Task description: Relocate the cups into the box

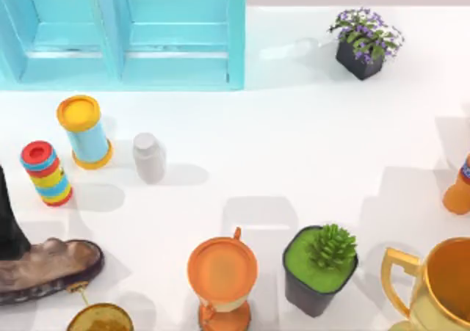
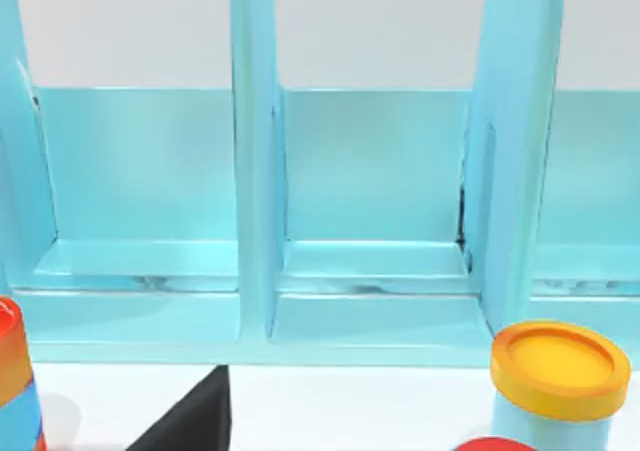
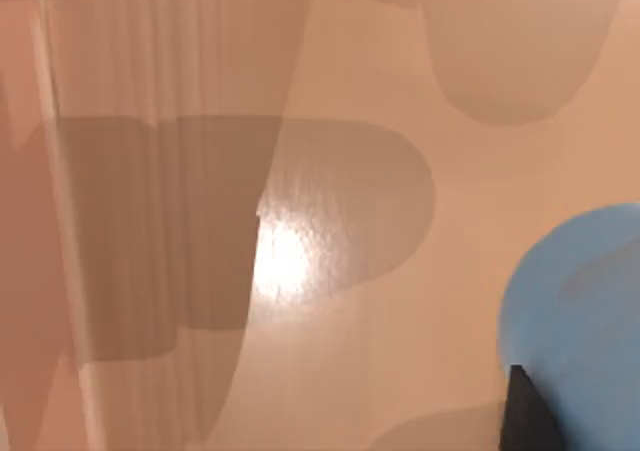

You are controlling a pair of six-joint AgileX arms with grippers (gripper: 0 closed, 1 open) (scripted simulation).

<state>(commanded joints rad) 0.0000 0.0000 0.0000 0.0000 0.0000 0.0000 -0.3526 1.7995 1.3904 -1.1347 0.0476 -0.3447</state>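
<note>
**Cups still to be boxed**

Cups first: one blue cup (image 3: pixel 580 311) sits close under your right wrist camera, with a dark edge beside it that may be a finger of the right gripper; whether that gripper is apart or together, you cannot tell. From above, neither tumbler can be picked out among the clutter. The turquoise box (image 1: pixel 125 34) stands at the tabletop's far left, compartments bare. Judging by this, you are reaching for the first cup; next, confirm the grip before lifting.
</note>
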